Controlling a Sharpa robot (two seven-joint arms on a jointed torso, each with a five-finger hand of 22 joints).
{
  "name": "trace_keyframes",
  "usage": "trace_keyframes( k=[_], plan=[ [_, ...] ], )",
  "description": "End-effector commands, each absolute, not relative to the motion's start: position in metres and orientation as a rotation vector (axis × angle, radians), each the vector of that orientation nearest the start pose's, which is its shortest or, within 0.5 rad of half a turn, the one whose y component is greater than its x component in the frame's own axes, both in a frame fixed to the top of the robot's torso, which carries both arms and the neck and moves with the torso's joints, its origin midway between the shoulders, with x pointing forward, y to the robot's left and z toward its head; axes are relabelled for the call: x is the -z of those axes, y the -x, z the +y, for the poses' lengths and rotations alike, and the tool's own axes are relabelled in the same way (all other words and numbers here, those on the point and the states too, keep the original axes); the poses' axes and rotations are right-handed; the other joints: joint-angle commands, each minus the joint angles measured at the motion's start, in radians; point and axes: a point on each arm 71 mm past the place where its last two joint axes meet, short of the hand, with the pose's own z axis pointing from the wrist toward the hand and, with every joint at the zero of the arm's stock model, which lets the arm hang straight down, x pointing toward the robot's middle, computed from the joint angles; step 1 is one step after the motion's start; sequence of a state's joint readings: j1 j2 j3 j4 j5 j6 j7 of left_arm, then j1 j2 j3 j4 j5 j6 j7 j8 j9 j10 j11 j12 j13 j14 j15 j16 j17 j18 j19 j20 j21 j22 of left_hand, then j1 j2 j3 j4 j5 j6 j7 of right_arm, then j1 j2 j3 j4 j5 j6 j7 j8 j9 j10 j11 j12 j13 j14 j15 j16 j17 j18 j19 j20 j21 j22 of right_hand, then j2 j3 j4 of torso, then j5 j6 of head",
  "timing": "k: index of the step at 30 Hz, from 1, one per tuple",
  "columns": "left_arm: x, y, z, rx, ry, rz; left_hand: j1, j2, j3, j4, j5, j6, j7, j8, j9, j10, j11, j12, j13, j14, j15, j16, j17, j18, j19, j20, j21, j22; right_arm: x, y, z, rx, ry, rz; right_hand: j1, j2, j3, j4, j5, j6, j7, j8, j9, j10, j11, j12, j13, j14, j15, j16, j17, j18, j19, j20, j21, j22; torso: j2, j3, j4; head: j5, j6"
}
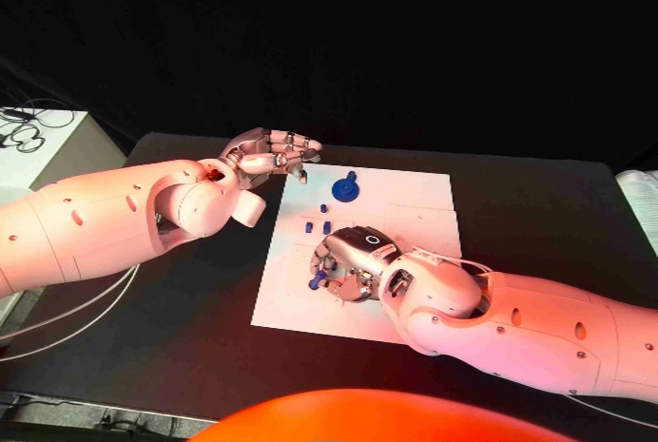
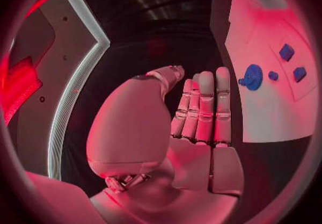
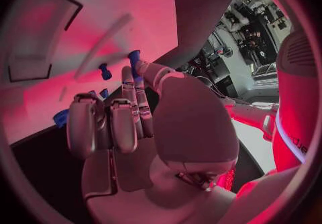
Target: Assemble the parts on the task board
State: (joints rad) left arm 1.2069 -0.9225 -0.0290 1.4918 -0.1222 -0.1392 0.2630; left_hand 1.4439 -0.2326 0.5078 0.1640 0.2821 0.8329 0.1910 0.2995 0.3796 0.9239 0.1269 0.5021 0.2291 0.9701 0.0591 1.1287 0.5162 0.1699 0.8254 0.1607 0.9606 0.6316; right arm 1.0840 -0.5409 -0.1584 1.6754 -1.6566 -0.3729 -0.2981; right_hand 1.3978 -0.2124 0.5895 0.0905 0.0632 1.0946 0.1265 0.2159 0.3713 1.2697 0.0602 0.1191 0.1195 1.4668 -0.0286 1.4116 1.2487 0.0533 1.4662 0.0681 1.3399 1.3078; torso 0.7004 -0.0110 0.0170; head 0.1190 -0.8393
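Observation:
The white task board lies in the middle of the table. A blue gear sits near its far edge, also seen from the left wrist as the gear. Small blue pegs lie just below it. My right hand rests low over the board's left half and pinches a small blue part between thumb and a finger, with more blue parts beside its fingers. My left hand hangs raised off the board's far left corner, its fingers straight and holding nothing.
Black table surrounds the board. A white cabinet with cables stands at the far left. Cables trail under my left arm. Small blue pieces lie below the gear on the board.

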Motion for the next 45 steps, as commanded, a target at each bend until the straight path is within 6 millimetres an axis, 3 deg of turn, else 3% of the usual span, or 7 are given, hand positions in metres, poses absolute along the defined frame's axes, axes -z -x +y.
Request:
trace_keyframes(
  k=[1,23,25,27,33,41,45],
  plan=[
    [0.178,-0.491,0.246,1.524,1.029,1.599,0.002,0.007,-0.007,0.0,0.003,-0.005,0.001,0.006,-0.002,-0.003,0.002,-0.002,-0.001,-0.003,0.002,-0.004,-0.002,0.014,0.01,0.0,-0.004,-0.002,0.247,-0.377,-0.02,-0.875,0.449,1.737,-0.035,-0.023,0.004,0.004,-0.003,-0.029,0.007,-0.019,-0.006,-0.02,0.005,-0.017,-0.002,0.036,0.011,-0.004,-0.001,-0.007,0.046,0.008,-0.01,0.155,0.001,-0.0006,0.0006,-0.001,-0.003],
    [0.178,-0.491,0.245,1.524,1.029,1.6,0.001,0.007,-0.009,0.0,0.003,-0.005,0.001,0.007,-0.002,-0.003,0.002,-0.002,-0.002,-0.003,0.002,-0.005,-0.002,0.014,0.011,0.0,-0.005,-0.003,0.246,-0.378,-0.018,-0.918,0.424,1.695,-0.075,-0.056,-0.056,-0.009,0.02,-0.109,0.028,-0.072,-0.019,-0.189,0.039,-0.04,-0.025,-0.002,0.041,-0.052,-0.091,0.031,-0.014,0.038,-0.223,0.063,-0.001,0.0017,-0.0023,-0.001,-0.002],
    [0.178,-0.491,0.245,1.524,1.029,1.6,0.001,0.007,-0.009,0.0,0.003,-0.005,0.001,0.007,-0.002,-0.003,0.002,-0.002,-0.002,-0.003,0.002,-0.005,-0.002,0.014,0.011,0.0,-0.005,-0.003,0.245,-0.378,-0.019,-0.925,0.417,1.685,-0.066,-0.047,-0.097,-0.011,0.021,-0.129,0.025,-0.085,-0.023,-0.232,0.042,-0.033,-0.032,-0.013,0.047,-0.064,-0.114,0.041,-0.029,0.041,-0.279,0.037,-0.001,0.0018,-0.0022,-0.002,-0.001],
    [0.178,-0.491,0.245,1.524,1.029,1.6,0.001,0.007,-0.009,0.0,0.003,-0.005,0.001,0.007,-0.002,-0.003,0.002,-0.002,-0.002,-0.003,0.002,-0.005,-0.002,0.014,0.011,0.0,-0.005,-0.003,0.243,-0.378,-0.021,-0.934,0.406,1.67,0.001,0.004,-0.315,0.015,0.043,-0.166,0.015,-0.109,-0.033,-0.319,0.058,0.003,-0.043,-0.043,0.059,-0.09,-0.171,0.059,-0.059,0.056,-0.406,-0.026,-0.001,0.0018,-0.0016,-0.003,0.0],
    [0.178,-0.492,0.246,1.522,1.03,1.599,0.001,0.007,-0.009,0.0,0.003,-0.005,0.001,0.007,-0.002,-0.003,0.002,-0.002,-0.002,-0.003,0.002,-0.005,-0.002,0.014,0.011,0.0,-0.005,-0.003,0.234,-0.377,-0.037,-0.965,0.342,1.617,0.103,-0.011,-0.452,0.155,0.061,-0.199,0.003,-0.13,-0.045,-0.394,0.067,0.067,-0.044,-0.066,0.066,-0.097,-0.211,0.07,-0.067,0.061,-0.488,-0.073,-0.003,0.0015,-0.0034,-0.01,0.007],
    [0.179,-0.491,0.247,1.522,1.032,1.6,0.001,0.007,-0.009,0.0,0.003,-0.005,0.001,0.007,-0.002,-0.004,0.002,-0.002,-0.002,-0.003,0.002,-0.005,-0.002,0.014,0.011,0.0,-0.005,-0.003,0.206,-0.4,-0.104,-0.963,0.004,1.676,0.083,0.033,-0.462,0.196,0.011,-0.129,0.036,-0.089,-0.036,-0.138,0.022,0.266,0.013,0.019,0.027,-0.006,-0.053,0.027,0.021,0.027,-0.228,0.046,-0.007,0.0003,-0.0119,-0.035,0.02],
    [0.18,-0.49,0.247,1.522,1.035,1.602,0.001,0.007,-0.01,0.0,0.003,-0.006,0.001,0.007,-0.003,-0.004,0.001,-0.003,-0.003,-0.003,0.002,-0.005,-0.002,0.014,0.011,0.0,-0.006,-0.003,0.2,-0.408,-0.146,-0.915,-0.18,1.765,-0.034,0.048,-0.527,0.195,-0.011,-0.101,0.002,-0.043,-0.02,-0.028,-0.013,0.395,0.113,0.042,-0.002,0.032,0.019,0.005,0.052,0.002,-0.09,0.116,-0.012,0.0001,-0.0187,-0.052,0.025]
  ],
)
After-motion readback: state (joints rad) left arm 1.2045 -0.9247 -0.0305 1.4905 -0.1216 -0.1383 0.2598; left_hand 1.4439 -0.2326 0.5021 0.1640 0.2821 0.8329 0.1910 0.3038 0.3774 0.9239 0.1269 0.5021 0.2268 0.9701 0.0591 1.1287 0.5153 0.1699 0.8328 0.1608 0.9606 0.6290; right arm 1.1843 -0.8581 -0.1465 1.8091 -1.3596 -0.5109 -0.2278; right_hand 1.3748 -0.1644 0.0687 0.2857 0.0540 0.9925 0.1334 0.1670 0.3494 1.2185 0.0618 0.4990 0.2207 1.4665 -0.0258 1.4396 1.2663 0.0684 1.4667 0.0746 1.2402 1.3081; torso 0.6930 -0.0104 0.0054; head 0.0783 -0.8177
